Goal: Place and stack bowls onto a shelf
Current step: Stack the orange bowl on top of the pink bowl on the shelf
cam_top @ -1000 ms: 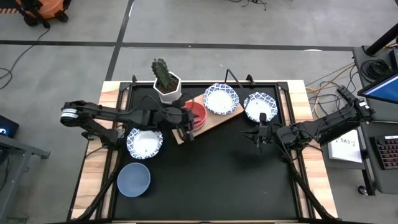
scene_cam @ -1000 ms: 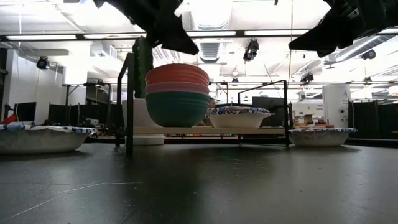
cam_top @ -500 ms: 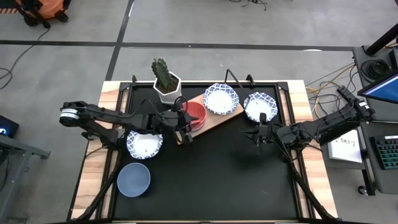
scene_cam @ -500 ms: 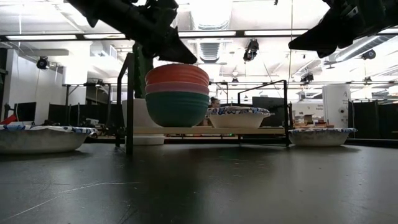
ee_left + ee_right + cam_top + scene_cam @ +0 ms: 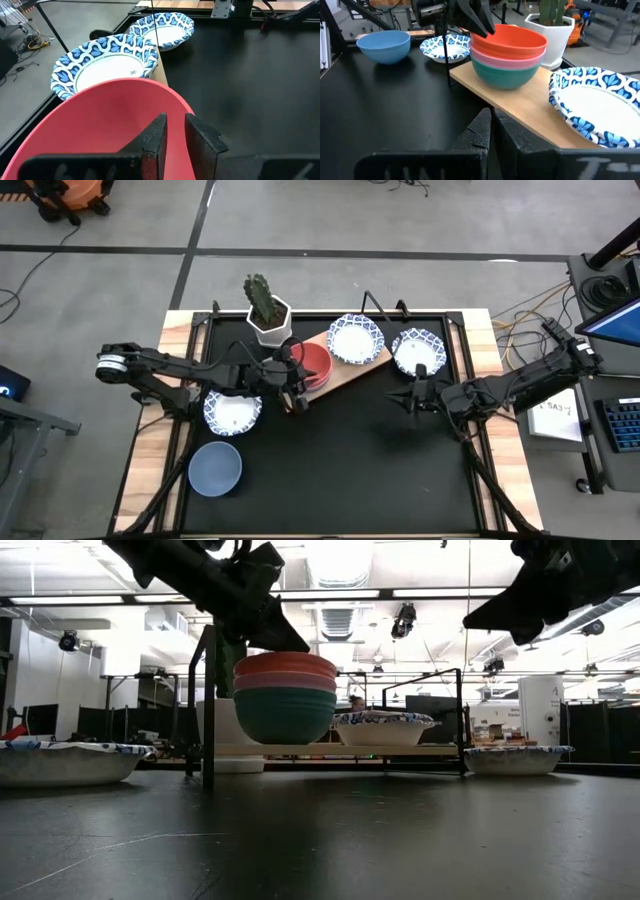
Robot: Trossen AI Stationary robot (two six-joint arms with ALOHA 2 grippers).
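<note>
The wooden shelf (image 5: 352, 373) lies near the table's (image 5: 340, 470) far edge. At its left end sits a stack of red bowl (image 5: 509, 38), pink bowl (image 5: 506, 60) and green bowl (image 5: 507, 76); a patterned bowl (image 5: 356, 338) sits on its right end. The left gripper (image 5: 293, 402) hangs just beside the stack, fingers (image 5: 154, 142) closed on the red bowl's rim. The right gripper (image 5: 412, 398) hovers near another patterned bowl (image 5: 418, 351), fingers nearly together, holding nothing. A third patterned bowl (image 5: 233, 411) and a blue bowl (image 5: 215, 468) rest toward the left edge.

Red-pink-green bowl stack (image 5: 507, 55) on shelf (image 5: 540, 129), patterned bowl (image 5: 597, 107) beside — blue bowl (image 5: 215, 467) apart.
</note>
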